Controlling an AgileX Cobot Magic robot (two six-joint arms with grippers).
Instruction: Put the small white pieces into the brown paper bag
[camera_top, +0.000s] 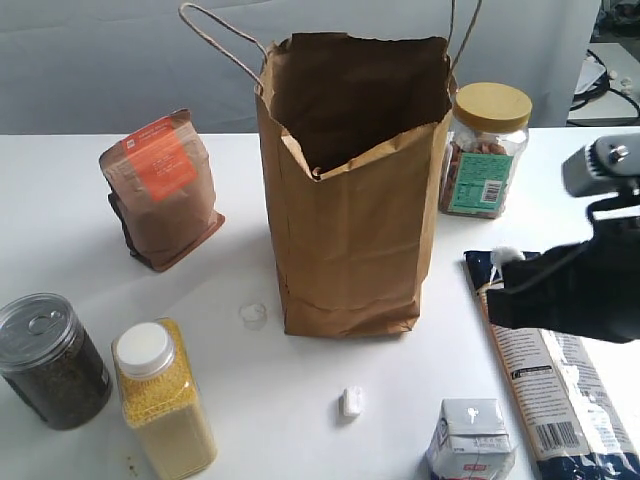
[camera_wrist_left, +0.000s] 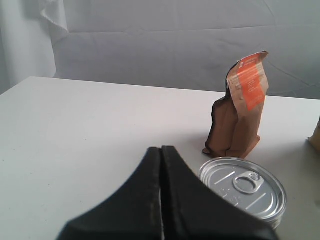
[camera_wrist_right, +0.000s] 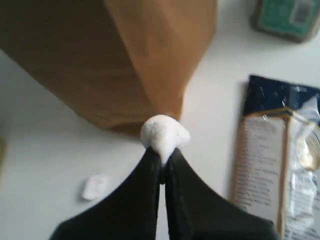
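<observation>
Closest to the lens sat a small white carton with red print (camera_top: 470, 440) and a clear bottle of yellow grains with a white cap (camera_top: 165, 400), neither part of the job. Just behind them, on the white table (camera_top: 60, 200), one small white lump (camera_top: 351, 402) lay in front of the tall brown kraft-paper bag (camera_top: 350, 200). A rounder, translucent lump (camera_top: 253, 313) lay just beside the bag's lower left corner. The third white lump (camera_wrist_right: 164, 134) was pinched at the tips of the black right gripper (camera_wrist_right: 162, 155), held off the table to the right of the bag and below its open rim. The black left gripper (camera_wrist_left: 161, 150) had its jaws pressed together on nothing, held well above the table, higher than a ring-pull tin (camera_wrist_left: 243, 187). By my reading, no piece had yet gone into the bag. One was in hand and needed lifting over the rim, and two waited to be picked up.
</observation>
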